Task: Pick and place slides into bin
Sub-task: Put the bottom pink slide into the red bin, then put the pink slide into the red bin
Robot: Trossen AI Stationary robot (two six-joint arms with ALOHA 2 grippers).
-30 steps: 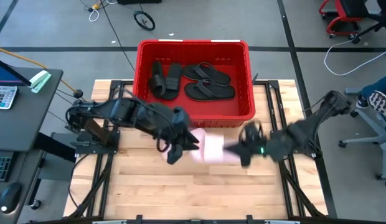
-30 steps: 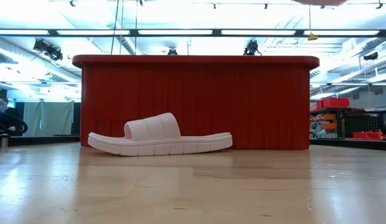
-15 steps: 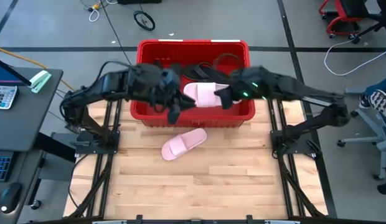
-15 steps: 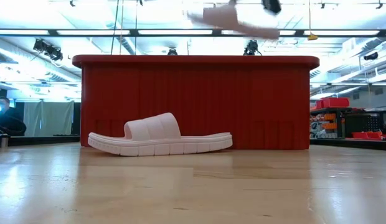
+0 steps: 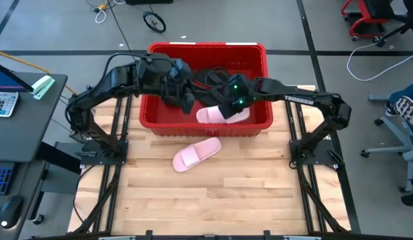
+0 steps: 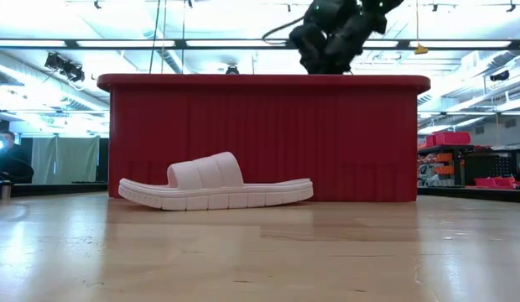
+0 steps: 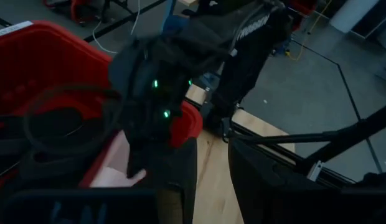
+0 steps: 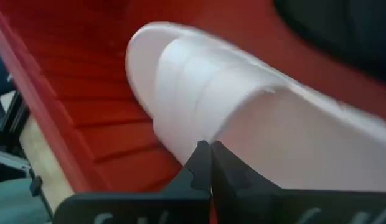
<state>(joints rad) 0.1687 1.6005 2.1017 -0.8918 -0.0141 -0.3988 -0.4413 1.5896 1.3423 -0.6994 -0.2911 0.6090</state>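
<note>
The red bin (image 5: 206,50) stands at the table's far middle. My right gripper (image 5: 228,109) reaches down into it and is shut on a pale pink slide (image 5: 218,115), which sits low by the bin's near wall. My left gripper (image 5: 186,100) hangs slightly open and empty over the bin's left half, just left of that slide. The second pink slide (image 5: 196,153) lies sole down on the table in front of the bin; it also shows in the low view (image 6: 214,184). Black sandals (image 5: 210,77) lie in the bin, partly hidden by both arms. My right gripper is shut at the side of the pink slide, where the wide strap meets the sole (image 8: 193,134). Its own fingertips hide what lies between them. The fingers come from above, slanting down into the bin. I cannot tell whether the slide rests on the bin's floor.
The bin's thick rim (image 6: 260,82) and ribbed near wall (image 6: 260,138) stand behind the slide on the table. Bare wood lies on the table's near half (image 5: 206,200). A desk with a calculator (image 5: 3,100) is at the left, and a person's shoe (image 5: 410,107) at the right.
Both grippers have gone from the table's middle toward the far edge, over the bin. My right gripper carried one pink slide over the rim and lowered it inside. My left gripper has drawn away from it to the left. The other slide stayed on the table.
</note>
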